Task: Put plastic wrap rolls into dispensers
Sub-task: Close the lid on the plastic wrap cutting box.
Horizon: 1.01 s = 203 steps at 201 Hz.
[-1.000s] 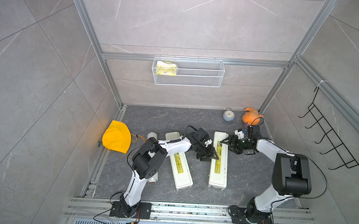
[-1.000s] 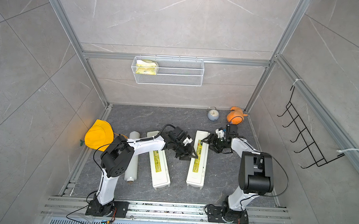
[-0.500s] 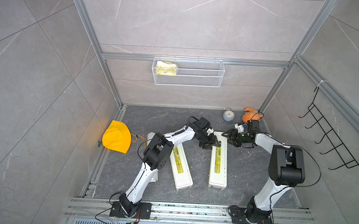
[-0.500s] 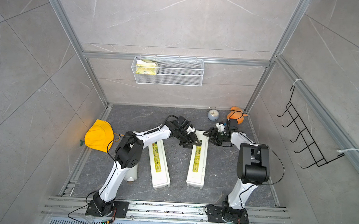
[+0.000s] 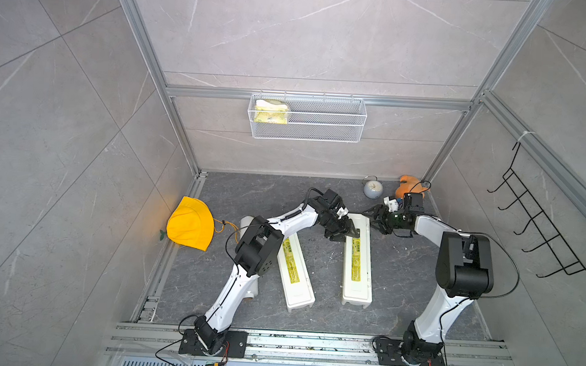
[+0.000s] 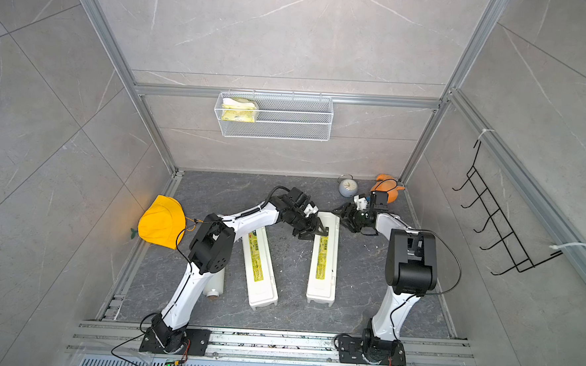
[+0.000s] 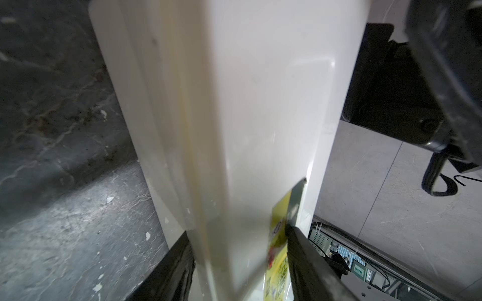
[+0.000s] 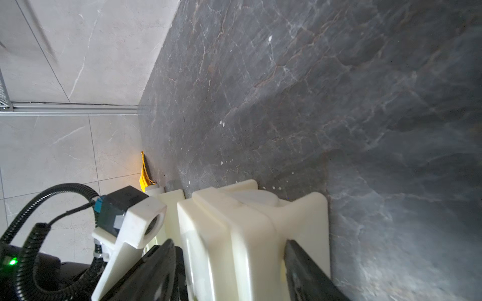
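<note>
Two white dispensers with yellow-green label strips lie lengthwise on the dark floor, the left dispenser [image 5: 295,273] and the right dispenser [image 5: 358,263]. Seen from both top views, their lids are down. One plastic wrap roll [image 6: 214,283] lies at the far left, largely hidden under my left arm. My left gripper [image 5: 345,233] reaches across to the right dispenser's far end. In the left wrist view its parted fingers [image 7: 180,260] straddle the labelled white lid [image 7: 234,130]. My right gripper [image 5: 372,219] meets the same end from the right, its fingers [image 8: 300,260] pressed against the end of that box [image 8: 234,221].
A yellow cap [image 5: 190,224] lies by the left wall. An alarm clock [image 5: 372,189] and an orange toy [image 5: 409,186] sit in the back right corner, close behind my right gripper. A wire basket [image 5: 306,129] hangs on the back wall, a black hook rack [image 5: 537,231] on the right wall.
Both grippers have shifted toward the back wall along the right dispenser, onto its far end. My left elbow has swung inward and back. The dispensers have barely moved.
</note>
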### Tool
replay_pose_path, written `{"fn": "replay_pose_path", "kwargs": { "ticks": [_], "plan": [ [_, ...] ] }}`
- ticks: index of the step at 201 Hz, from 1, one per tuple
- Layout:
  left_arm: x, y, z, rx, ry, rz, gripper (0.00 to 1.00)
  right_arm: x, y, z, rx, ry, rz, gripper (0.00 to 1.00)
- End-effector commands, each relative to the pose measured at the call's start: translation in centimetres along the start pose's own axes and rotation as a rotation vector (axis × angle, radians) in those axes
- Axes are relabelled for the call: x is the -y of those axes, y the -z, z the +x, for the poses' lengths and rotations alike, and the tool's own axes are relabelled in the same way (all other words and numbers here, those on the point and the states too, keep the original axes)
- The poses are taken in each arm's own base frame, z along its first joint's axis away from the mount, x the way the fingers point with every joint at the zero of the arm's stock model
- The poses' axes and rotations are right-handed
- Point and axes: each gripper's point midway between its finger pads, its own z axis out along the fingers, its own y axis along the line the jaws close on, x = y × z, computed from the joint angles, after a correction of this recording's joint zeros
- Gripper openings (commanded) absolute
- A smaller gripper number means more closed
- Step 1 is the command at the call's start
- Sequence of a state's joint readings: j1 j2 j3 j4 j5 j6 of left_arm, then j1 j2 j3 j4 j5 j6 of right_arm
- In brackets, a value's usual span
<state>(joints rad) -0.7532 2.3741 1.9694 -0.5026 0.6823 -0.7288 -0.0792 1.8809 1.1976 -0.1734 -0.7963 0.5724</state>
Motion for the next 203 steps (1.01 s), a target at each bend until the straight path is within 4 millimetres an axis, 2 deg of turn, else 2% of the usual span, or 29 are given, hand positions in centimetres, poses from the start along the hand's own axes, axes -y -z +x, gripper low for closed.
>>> {"fn": "replay_pose_path", "kwargs": {
  "ticks": [1, 39, 62, 87, 100, 127, 173, 203],
  "plan": [
    [-10.6, -4.1, 3.3, -0.078, 0.152, -0.308, 0.57, -3.5, -1.2, -0.1, -0.023, 0.059, -0.134, 0.67],
    [-12.2, -4.5, 4.1, -0.094, 0.165, -0.385, 0.56, -3.0, -2.2, 0.9, -0.048, 0.046, -0.138, 0.67],
    [-13.5, -4.3, 4.9, -0.097, 0.184, -0.435, 0.55, -3.6, -1.2, 1.3, -0.048, 0.068, -0.123, 0.68],
    [-14.5, -4.2, 5.3, -0.09, 0.207, -0.46, 0.55, -2.6, 0.2, 3.2, -0.091, 0.097, -0.014, 0.72],
    [-14.7, -4.3, 5.3, -0.088, 0.214, -0.463, 0.55, -1.4, 1.1, 4.8, -0.114, 0.094, 0.067, 0.74],
    [-15.0, -4.3, 5.5, -0.087, 0.223, -0.466, 0.55, 0.8, 3.0, 9.4, -0.178, 0.057, 0.148, 0.75],
    [-15.3, -4.2, 6.0, -0.084, 0.233, -0.467, 0.55, 2.3, 6.3, 17.6, -0.25, -0.033, 0.165, 0.74],
    [-15.0, -4.1, 5.9, -0.08, 0.233, -0.46, 0.55, 2.5, 8.4, 21.0, -0.267, -0.058, 0.198, 0.73]
  ]
}}
